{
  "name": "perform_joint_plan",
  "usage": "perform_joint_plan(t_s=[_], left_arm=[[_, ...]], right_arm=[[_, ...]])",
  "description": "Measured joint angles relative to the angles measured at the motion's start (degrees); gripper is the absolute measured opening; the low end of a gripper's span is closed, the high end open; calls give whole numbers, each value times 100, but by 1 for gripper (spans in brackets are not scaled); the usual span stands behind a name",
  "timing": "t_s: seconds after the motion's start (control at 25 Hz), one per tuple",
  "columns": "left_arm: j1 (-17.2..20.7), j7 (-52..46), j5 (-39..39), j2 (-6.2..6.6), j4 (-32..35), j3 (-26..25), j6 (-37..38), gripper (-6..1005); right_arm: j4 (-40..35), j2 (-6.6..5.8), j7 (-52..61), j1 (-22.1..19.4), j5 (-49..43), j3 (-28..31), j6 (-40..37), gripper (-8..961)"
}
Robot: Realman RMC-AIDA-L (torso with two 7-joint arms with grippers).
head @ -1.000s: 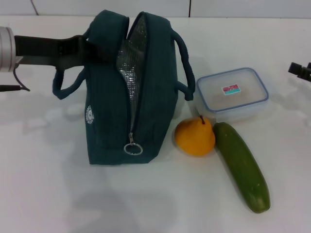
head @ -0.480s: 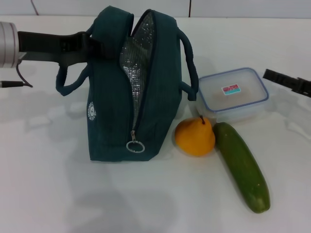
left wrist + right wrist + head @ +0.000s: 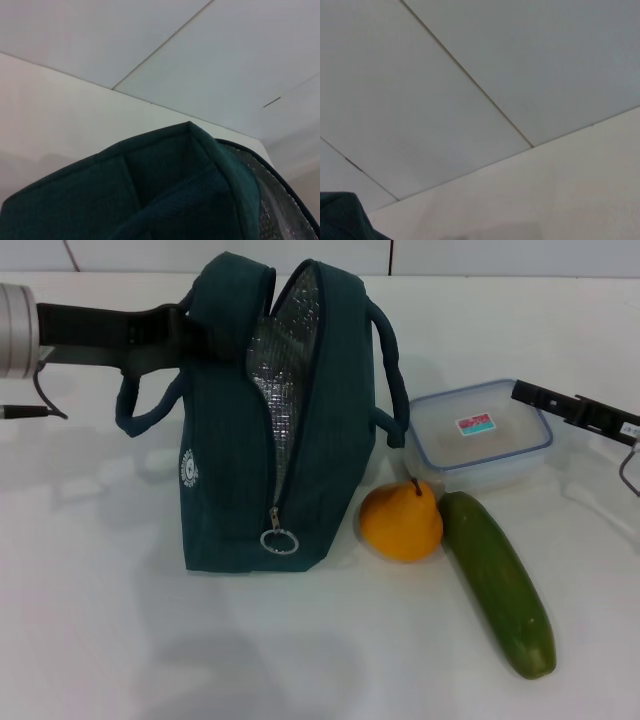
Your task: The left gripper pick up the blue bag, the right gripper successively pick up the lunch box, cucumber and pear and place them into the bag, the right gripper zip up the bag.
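On the white table's left half, the black two-finger left gripper (image 3: 185, 328) clenches the upright, unzipped dark teal-blue fabric bag (image 3: 290, 440) at its top. From the right edge, the black right gripper (image 3: 535, 395) has advanced over the clear blue-rimmed lunch box (image 3: 480, 435), jaws' state unclear, suggesting the first pick; orange-yellow pear (image 3: 402, 521) and green cucumber (image 3: 500, 580) wait nearer the front.

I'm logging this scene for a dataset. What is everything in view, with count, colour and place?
blue bag: one, dark teal, upright left of centre, zip open, silver lining showing
lunch box: one, clear with blue rim, right of the bag
pear: one, orange-yellow, in front of the lunch box
cucumber: one, dark green, right of the pear
table: one, white
left gripper: one, black, at the bag's upper left side
right gripper: one, black, above the lunch box's right edge
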Motion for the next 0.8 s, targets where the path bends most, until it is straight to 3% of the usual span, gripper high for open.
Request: perform_joint_plan(t_s=[0.4,0.8], left_arm=[[-47,-23,0,-2,-20,0,0,37],[-47,-27,1,-5,-28,0,0,37]], right_arm=[[169,12,57,30,-22,-57,-140,779],[157,-25,355,-155,30,-5,-783,778]])
